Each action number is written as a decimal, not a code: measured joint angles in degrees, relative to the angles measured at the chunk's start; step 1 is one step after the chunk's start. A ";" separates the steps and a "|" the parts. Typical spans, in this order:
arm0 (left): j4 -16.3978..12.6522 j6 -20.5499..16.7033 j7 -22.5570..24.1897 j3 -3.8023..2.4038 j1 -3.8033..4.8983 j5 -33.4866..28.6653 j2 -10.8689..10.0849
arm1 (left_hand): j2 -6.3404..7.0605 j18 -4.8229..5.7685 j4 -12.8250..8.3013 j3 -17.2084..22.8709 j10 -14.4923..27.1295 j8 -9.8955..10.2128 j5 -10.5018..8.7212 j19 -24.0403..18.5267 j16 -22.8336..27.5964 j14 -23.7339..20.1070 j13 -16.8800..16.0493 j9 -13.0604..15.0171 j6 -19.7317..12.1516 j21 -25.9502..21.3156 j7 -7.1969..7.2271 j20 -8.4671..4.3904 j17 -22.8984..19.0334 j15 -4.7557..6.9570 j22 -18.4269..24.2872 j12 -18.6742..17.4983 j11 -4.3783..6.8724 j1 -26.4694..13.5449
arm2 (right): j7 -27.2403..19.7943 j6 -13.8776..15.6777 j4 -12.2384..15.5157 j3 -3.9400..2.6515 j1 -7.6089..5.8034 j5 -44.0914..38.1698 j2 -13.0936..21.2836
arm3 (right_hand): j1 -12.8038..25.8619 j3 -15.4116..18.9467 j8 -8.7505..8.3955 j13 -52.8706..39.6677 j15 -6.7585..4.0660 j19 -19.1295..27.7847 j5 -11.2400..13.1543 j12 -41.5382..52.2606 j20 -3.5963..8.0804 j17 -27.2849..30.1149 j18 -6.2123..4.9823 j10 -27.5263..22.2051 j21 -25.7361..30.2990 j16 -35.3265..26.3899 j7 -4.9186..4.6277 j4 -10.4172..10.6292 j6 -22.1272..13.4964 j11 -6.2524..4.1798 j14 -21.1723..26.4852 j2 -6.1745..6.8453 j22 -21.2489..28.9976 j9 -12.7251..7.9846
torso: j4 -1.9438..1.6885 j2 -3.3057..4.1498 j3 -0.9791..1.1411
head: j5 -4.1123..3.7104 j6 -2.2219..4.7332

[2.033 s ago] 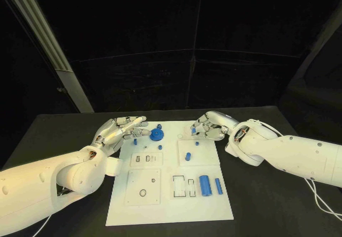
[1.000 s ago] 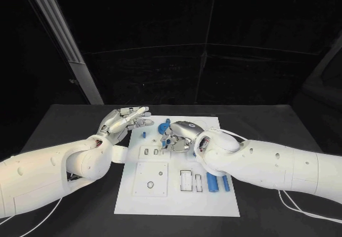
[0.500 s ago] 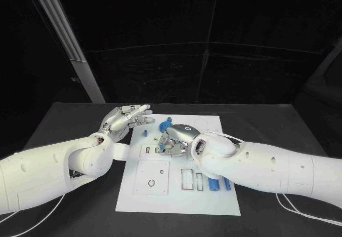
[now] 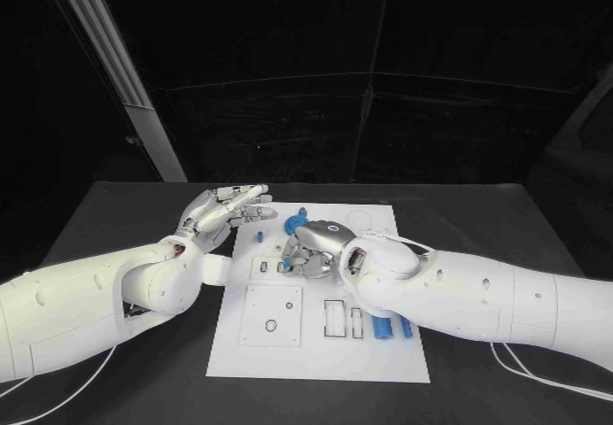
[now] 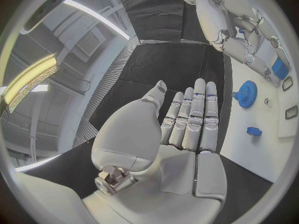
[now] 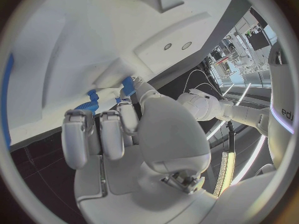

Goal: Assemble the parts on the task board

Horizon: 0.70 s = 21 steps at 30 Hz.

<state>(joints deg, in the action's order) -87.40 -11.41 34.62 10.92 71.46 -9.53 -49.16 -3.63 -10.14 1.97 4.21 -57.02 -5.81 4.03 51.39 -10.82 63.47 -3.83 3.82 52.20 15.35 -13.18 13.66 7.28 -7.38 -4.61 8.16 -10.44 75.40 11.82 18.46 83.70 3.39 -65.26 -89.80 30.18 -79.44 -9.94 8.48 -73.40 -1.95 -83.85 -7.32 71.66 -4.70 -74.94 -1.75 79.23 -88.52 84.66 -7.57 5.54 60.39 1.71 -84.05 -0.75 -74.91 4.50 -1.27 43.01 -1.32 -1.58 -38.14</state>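
Currently the left hand (image 4: 228,209) hovers open, fingers straight and together, over the desk (image 4: 115,221) beside the white board's (image 4: 320,354) far left corner. Its wrist view shows what the head view also shows: a blue gear (image 5: 246,93) and a small blue piece (image 5: 253,131) lying on the board. The right hand (image 4: 317,248) curls over the board's far middle; it grips another small blue piece. Two seconds ago it sat at the far right edge. Two blue cylinders (image 4: 387,327) lie beside its arm.
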 measured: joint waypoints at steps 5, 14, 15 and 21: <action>0.05 0.02 0.00 0.00 0.00 -0.02 -0.01 | 0.00 0.00 0.00 0.00 0.00 0.00 0.00 0.00 0.00 0.00 0.00 0.00 0.00 0.00 0.00 0.00 0.03 0.00 0.00 0.00 0.00 0.00 | -0.04 -0.51 -0.01 -0.08 -0.06 -0.13 0.22 | 0.37 -0.16 -0.72 1.02 0.00 0.00 -0.06 -1.16 0.00 0.00 0.00 -1.07 0.00 0.00 0.07 0.16 0.07 0.45 0.01 0.37 0.00 -0.40 | 0.00 0.00 0.00 | -0.01 -0.10; 0.16 0.03 -0.02 0.00 0.00 -0.04 -0.01 | 0.00 0.00 0.00 0.00 0.00 0.00 0.00 0.00 0.00 0.00 0.00 0.00 0.00 0.00 0.00 0.00 0.02 0.00 -0.01 0.00 0.00 0.00 | 0.04 -1.36 0.14 -0.12 -0.11 -0.62 0.47 | 1.81 -0.31 -1.52 1.47 0.00 0.00 -2.05 -1.67 0.00 0.01 0.00 -1.56 0.00 -0.26 -0.13 0.32 0.02 0.95 0.01 1.80 0.00 -0.68 | 0.00 0.01 0.02 | -0.01 -0.31; 0.17 0.03 -0.02 0.00 0.00 -0.04 -0.01 | 0.00 0.00 0.00 0.00 0.00 0.00 0.00 0.00 0.00 0.00 0.00 0.00 0.00 0.00 0.00 0.00 0.02 0.00 -0.01 0.00 0.00 0.00 | 0.08 -1.45 0.15 -0.12 -0.11 -0.69 0.48 | 1.81 -0.31 -1.52 1.48 0.00 0.00 -2.06 -1.67 0.00 0.01 0.00 -1.56 0.00 -0.26 -0.13 0.32 -0.17 0.94 0.01 1.80 0.00 -0.68 | 0.00 0.01 0.02 | -0.01 -0.32; 0.23 0.05 -0.06 0.00 0.00 -0.05 0.03 | 0.00 0.00 0.00 0.00 0.00 0.00 0.00 0.00 0.00 0.00 0.00 0.00 0.00 0.00 0.00 0.00 0.02 0.00 -0.01 0.00 0.00 0.00 | 0.39 -1.90 0.17 -0.04 -0.06 -1.11 0.54 | 2.32 -0.15 -1.84 1.55 0.33 0.00 -2.55 -1.67 0.00 0.01 0.00 -1.56 0.00 -0.30 -0.15 0.50 -0.37 0.95 0.10 2.31 0.00 -0.67 | 0.00 0.01 0.02 | 0.13 -0.35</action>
<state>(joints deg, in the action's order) -87.17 -11.36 34.56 10.92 71.46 -9.58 -49.13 -3.62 -10.14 1.97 4.20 -57.02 -5.81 4.03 51.39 -10.82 63.47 -3.83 3.82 52.20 15.36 -13.18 13.66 7.30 -7.38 -4.62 8.16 -10.44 75.40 12.20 16.56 83.87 3.35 -65.32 -90.91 30.72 -77.11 -10.09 6.64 -71.85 -1.62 -83.85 -9.88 69.98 -4.70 -74.93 -1.75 77.67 -88.52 84.36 -7.72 6.04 60.02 2.66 -83.95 1.56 -74.90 3.83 -1.27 43.02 -1.31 -1.46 -38.49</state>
